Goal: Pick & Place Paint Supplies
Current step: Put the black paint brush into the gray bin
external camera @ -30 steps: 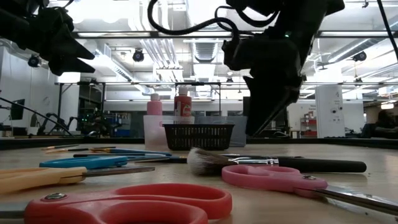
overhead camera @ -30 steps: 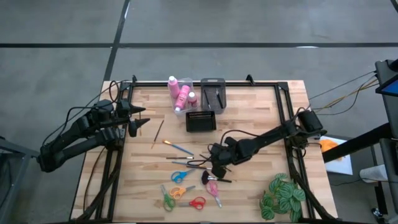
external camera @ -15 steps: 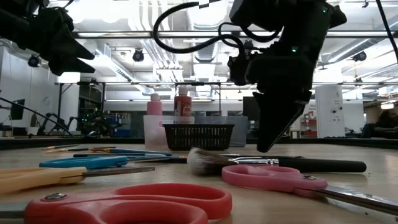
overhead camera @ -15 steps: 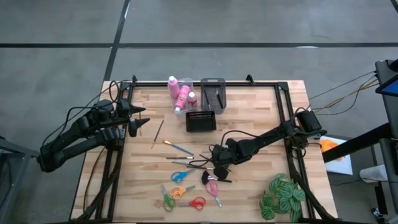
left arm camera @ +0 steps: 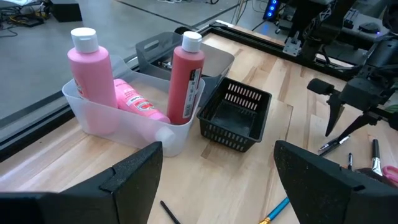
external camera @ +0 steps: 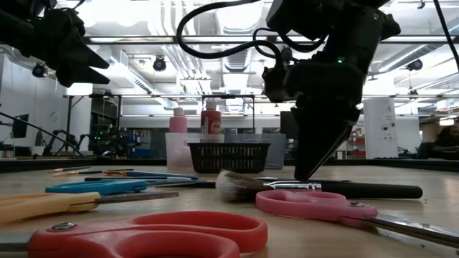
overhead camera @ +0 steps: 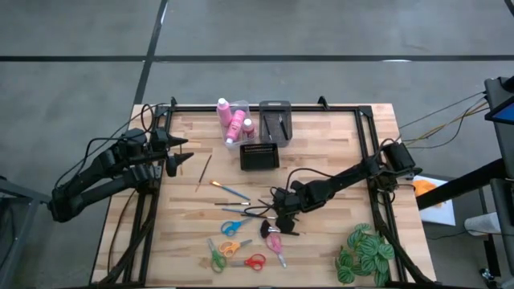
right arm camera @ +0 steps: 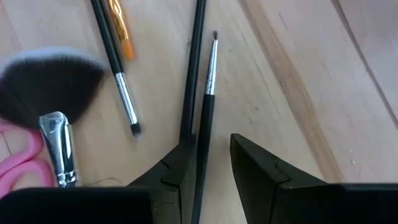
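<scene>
Table centre: right gripper point(overhead camera: 274, 217) down among the paintbrushes point(overhead camera: 233, 193).
Right wrist view only: fingers point(right arm camera: 264, 177) narrowly parted around 1 thin black brush point(right arm camera: 205, 118), not clamped.
Left gripper point(overhead camera: 183, 152): wide open, empty, left edge.
Nearby: fan brush point(right arm camera: 43, 99), scissors point(overhead camera: 231, 227).

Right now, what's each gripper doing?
Left gripper: open, empty.
Right gripper: partly open around a thin black paintbrush on the table, not shut on it.

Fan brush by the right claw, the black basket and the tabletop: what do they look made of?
Fan brush: soft dark bristles with pale tips, probably synthetic hair, in a shiny metal ferrule that reflects light. Black basket: matte moulded plastic by its look, with slotted walls. Tabletop: pale wood in glued strips, with visible grain and seams.
</scene>
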